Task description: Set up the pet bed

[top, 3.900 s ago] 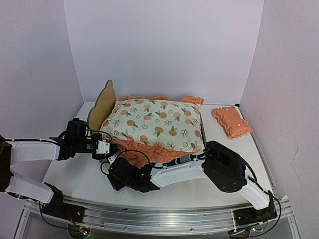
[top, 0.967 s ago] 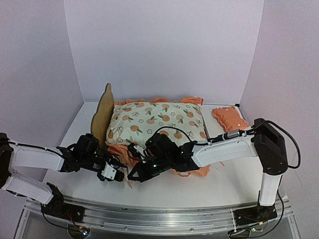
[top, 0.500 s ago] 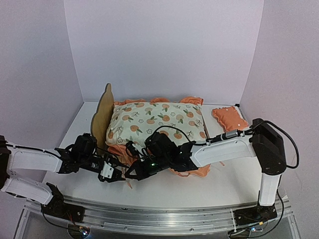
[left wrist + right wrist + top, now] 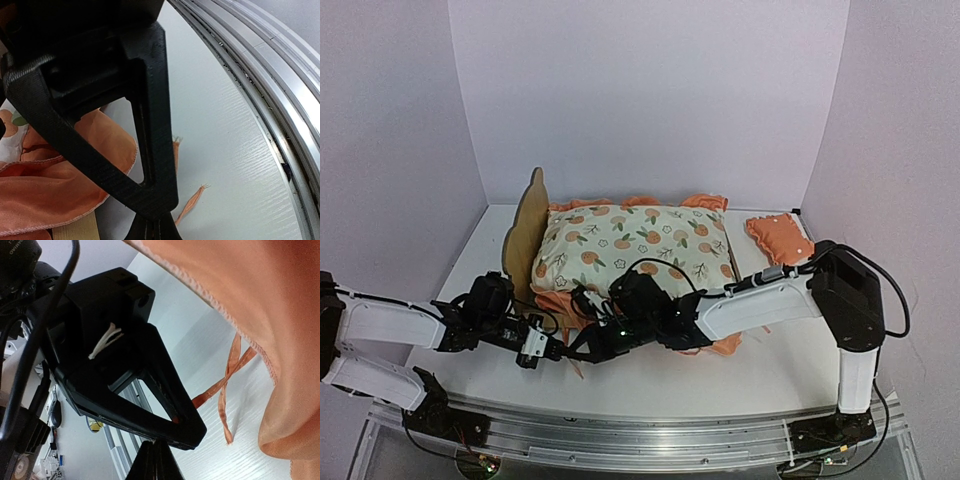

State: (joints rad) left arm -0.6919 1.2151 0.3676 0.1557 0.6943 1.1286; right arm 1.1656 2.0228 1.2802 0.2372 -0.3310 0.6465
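Our left gripper (image 4: 558,350) sits low over the white table (image 4: 760,380), just in front of the near left corner of the pet bed (image 4: 525,225), with its jaws pressed together. In the left wrist view a thin orange tie (image 4: 191,202) lies on the table and runs up to the closed tips (image 4: 152,227); we cannot tell whether it is pinched there. Our right gripper (image 4: 582,347) reaches across from the right and faces the left one almost tip to tip, its jaws closed as well. Its own view (image 4: 152,460) shows crossed ties (image 4: 227,385) lying beside the fingers.

We see the pet bed standing lengthwise toward the back of the table, headboard upright at the left end. The orange-print mattress pad (image 4: 635,250) lies on it, and its orange ruffle (image 4: 50,190) spills over the near side above a plywood edge (image 4: 75,231). A small orange pillow (image 4: 780,242) rests on the table just beside the bed's right end.
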